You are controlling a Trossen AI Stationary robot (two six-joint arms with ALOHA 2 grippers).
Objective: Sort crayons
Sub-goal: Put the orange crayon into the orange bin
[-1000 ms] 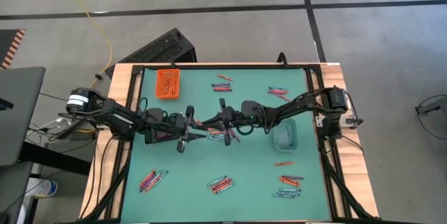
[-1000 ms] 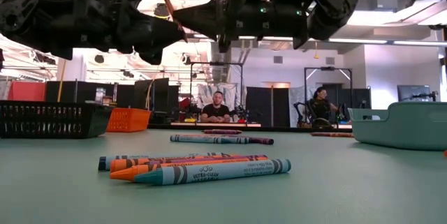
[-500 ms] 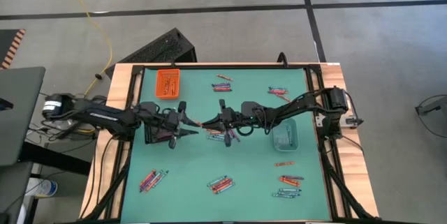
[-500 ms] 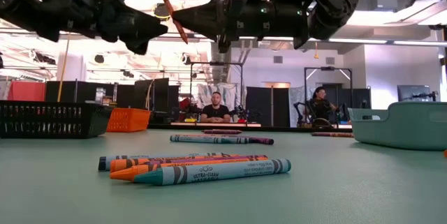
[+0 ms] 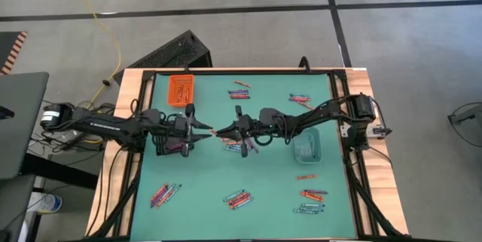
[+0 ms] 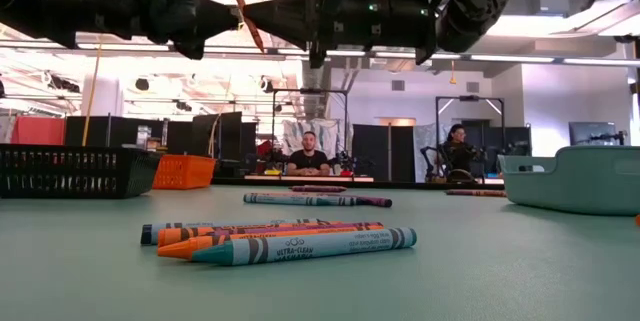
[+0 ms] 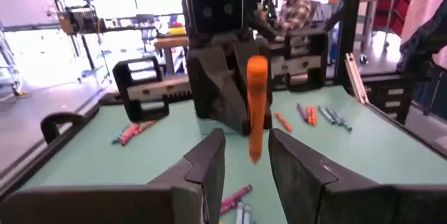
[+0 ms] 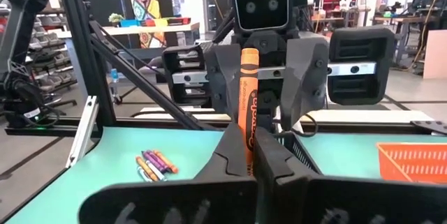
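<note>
An orange crayon (image 5: 215, 132) hangs over the middle of the green mat, and my right gripper (image 5: 224, 130) is shut on it. In the right wrist view this crayon (image 8: 248, 105) stands upright between the shut fingers of that gripper (image 8: 248, 135). My left gripper (image 5: 203, 131) faces it from the left, open. In the left wrist view the crayon's (image 7: 256, 105) lower end sits in the gap of the open left gripper (image 7: 246, 140), touching neither finger. Other crayons (image 5: 239, 198) lie in small groups on the mat.
An orange tray (image 5: 181, 90) sits at the back left, a black tray (image 6: 75, 171) lies under the left arm, and a clear tray (image 5: 307, 145) is on the right. Several crayons (image 6: 280, 241) lie near the low camera. Two people (image 6: 312, 153) sit beyond the table.
My left gripper has swung up toward the far side and now lines up with the right gripper, its open fingers around the crayon's end. The right gripper and crayon have stayed put.
</note>
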